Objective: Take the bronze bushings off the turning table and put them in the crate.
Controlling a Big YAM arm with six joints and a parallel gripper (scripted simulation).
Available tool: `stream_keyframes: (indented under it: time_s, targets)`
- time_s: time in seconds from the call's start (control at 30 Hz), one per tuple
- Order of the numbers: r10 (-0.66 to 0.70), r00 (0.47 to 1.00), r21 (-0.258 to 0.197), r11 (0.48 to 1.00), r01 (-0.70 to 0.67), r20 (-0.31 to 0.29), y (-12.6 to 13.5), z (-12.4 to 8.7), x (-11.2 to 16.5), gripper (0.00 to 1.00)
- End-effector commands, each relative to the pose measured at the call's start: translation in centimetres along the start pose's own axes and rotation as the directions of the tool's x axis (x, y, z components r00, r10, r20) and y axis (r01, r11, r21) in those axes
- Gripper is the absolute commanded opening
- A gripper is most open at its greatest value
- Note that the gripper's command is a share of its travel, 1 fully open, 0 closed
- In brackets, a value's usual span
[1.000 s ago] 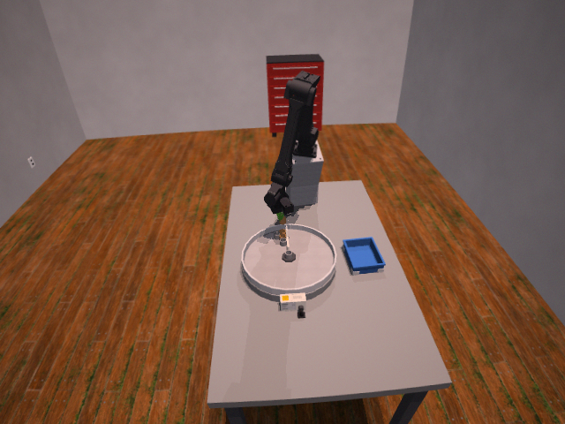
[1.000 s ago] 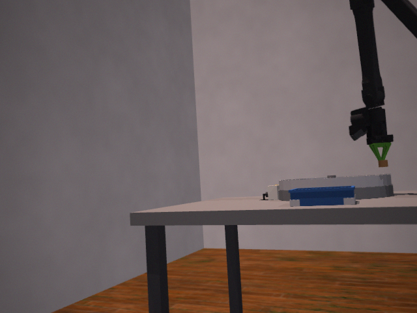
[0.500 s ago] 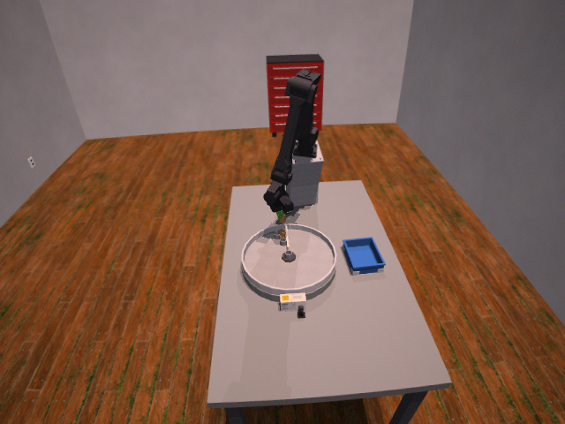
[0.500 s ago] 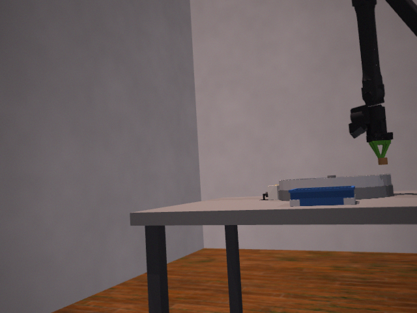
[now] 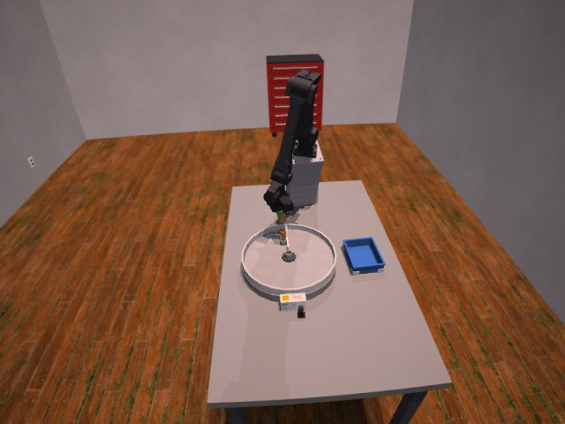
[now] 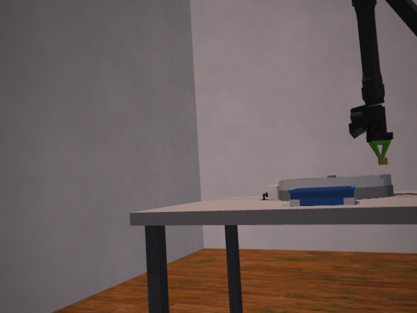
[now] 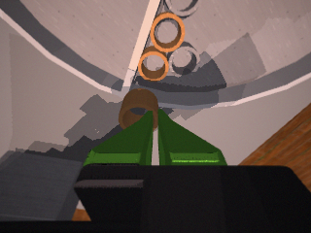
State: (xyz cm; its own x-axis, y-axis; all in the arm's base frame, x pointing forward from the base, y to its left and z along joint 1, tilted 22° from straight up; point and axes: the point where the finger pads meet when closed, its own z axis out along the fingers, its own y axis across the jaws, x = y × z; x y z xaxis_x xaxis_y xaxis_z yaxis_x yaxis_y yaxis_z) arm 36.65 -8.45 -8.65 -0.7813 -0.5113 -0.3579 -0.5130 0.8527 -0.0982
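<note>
My gripper [image 7: 155, 116], with green fingers, is shut on a bronze bushing [image 7: 140, 106] and holds it in the air above the far rim of the turning table [image 5: 288, 263]. The held bushing also shows in the side view [image 6: 382, 160], clear of the table rim. Below it on the turning table stand two more bronze bushings [image 7: 154, 65] [image 7: 168, 32], close together, with a steel bushing [image 7: 186, 59] beside them and another steel one [image 7: 182, 5] at the frame's top edge. The blue crate [image 5: 363, 254] sits to the right of the turning table.
A small white and orange box [image 5: 292, 299] and a small black object [image 5: 301, 313] sit at the turning table's near rim. The arm's grey base [image 5: 305, 177] stands at the table's far edge. A red drawer cabinet [image 5: 295, 93] stands by the back wall.
</note>
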Motion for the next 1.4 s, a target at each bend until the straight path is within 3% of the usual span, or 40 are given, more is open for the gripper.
stream_keyframes:
  time_s: [0.0, 0.7, 1.1, 1.37]
  targets:
    - [-0.001, 1.000, 0.009, 1.000, 0.001, 0.007, -0.7, -0.2, 0.1, 0.00]
    - [-0.006, 1.000, 0.017, 1.000, 0.005, 0.019, 0.7, -0.6, -1.7, 0.00]
    - [-0.005, 1.000, 0.019, 1.000, 0.005, 0.029, 3.9, -0.7, -6.5, 0.00]
    - [-0.003, 0.999, 0.013, 1.000, 0.002, 0.032, 9.0, -0.9, -12.1, 0.00]
